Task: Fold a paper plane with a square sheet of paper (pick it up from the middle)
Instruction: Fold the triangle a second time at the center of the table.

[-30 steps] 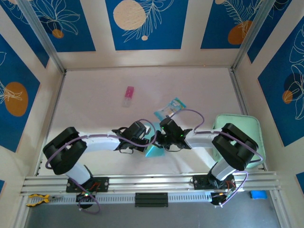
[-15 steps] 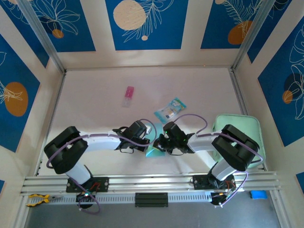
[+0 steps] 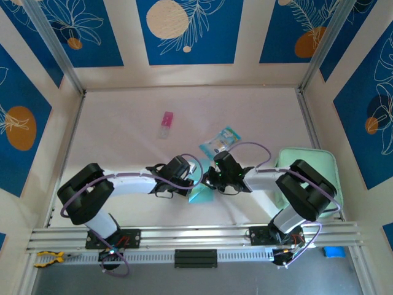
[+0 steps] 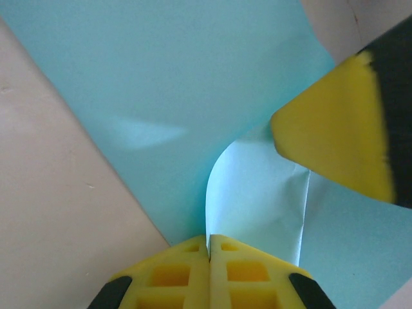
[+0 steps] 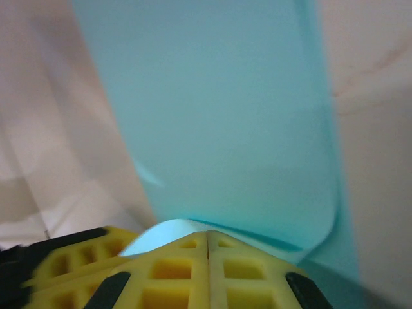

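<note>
On the pale table, a small pink oblong plastic item lies toward the back, a little left of centre, well apart from my arms. Near the front edge, my left gripper is fully closed, its yellow pads pressed together on a raised, curling flap of the square sheet of thin light-blue paper. The rest of the sheet lies on the table between my two wrists. My right gripper meets it from the other side, jaws likewise shut, the sheet's bowed edge pinched at the pad tips. One of its yellow fingers sits just beside my left pads. Beyond lies a teal-and-clear printed packet, and at far right a pale mint-green rounded pad.
</note>
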